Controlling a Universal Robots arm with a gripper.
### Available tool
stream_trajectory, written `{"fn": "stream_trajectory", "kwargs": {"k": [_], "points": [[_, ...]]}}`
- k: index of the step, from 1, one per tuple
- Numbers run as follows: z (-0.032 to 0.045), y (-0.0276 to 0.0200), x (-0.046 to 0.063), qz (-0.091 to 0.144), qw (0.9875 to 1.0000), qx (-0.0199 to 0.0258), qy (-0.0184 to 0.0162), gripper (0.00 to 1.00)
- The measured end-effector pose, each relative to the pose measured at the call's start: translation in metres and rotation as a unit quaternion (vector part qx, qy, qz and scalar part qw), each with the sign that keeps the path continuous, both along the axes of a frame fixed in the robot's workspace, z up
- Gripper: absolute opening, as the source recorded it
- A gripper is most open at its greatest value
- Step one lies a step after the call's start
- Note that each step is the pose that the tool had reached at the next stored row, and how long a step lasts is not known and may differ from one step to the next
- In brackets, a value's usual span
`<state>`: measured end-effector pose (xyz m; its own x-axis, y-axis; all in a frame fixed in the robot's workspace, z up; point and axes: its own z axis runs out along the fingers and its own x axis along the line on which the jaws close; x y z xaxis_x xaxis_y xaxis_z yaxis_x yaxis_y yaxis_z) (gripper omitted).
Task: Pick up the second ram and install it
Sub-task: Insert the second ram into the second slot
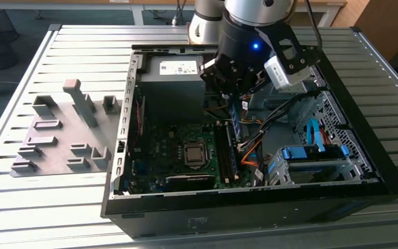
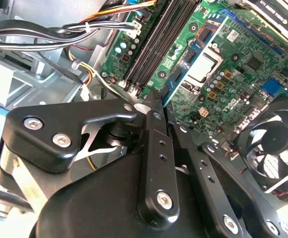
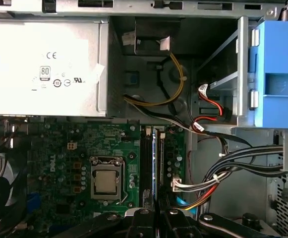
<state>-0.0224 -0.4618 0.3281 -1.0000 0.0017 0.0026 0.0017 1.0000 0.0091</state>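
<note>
My gripper [image 1: 235,97] hangs inside the open computer case [image 1: 254,205], just above the motherboard's memory slots [image 1: 225,155]. Its fingers are shut on the second ram [image 1: 237,124], a long thin stick held on edge and running along the slots. In the first wrist view the gripper [image 3: 156,215] pinches the stick [image 3: 155,158], which lines up over the dark slots [image 3: 146,163]. The second wrist view has the closed fingers [image 2: 156,124] with the stick's thin edge [image 2: 173,84] poking out toward the slots [image 2: 156,44].
A power supply [image 1: 174,78] sits beside the arm. The processor socket [image 1: 194,153] lies near the slots. Cable bundles [image 1: 258,148] and a blue drive bay [image 1: 313,153] crowd the exterior view's right. A grey fixture plate [image 1: 54,140] with blocks lies outside the case.
</note>
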Motion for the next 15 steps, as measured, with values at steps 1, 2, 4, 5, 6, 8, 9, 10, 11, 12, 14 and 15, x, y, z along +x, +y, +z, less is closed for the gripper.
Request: {"fn": "stream_trajectory", "kwargs": {"k": [1,2,4,5,6,8,9,10,11,12,14,15], "points": [[-0.0015,0.0000,0.000,0.000,1.0000,0.0000,0.0006,0.14],[-0.0029,0.0000,0.000,0.000,1.0000,0.0000,0.0013,0.14],[-0.0060,-0.0002,0.000,0.001,1.0000,0.0000,0.0027,0.14],[-0.0075,-0.0003,0.000,0.001,1.0000,0.0000,0.0032,0.14],[-0.0086,-0.0006,0.000,0.001,1.0000,0.0001,0.0037,0.14],[-0.0099,-0.0018,0.000,0.001,1.0000,-0.0001,0.0047,0.14],[-0.0106,-0.0025,0.000,0.001,1.0000,0.0000,0.0050,0.14],[-0.0115,-0.0029,0.000,0.001,1.0000,0.0001,0.0053,0.14],[-0.0126,-0.0033,0.000,0.001,1.0000,0.0001,0.0058,0.14],[-0.0138,-0.0036,0.000,0.001,1.0000,0.0001,0.0064,0.14],[-0.0165,-0.0042,0.000,0.001,1.0000,0.0000,0.0077,0.14],[-0.0181,-0.0044,0.000,0.001,1.0000,0.0001,0.0084,0.14]]}}
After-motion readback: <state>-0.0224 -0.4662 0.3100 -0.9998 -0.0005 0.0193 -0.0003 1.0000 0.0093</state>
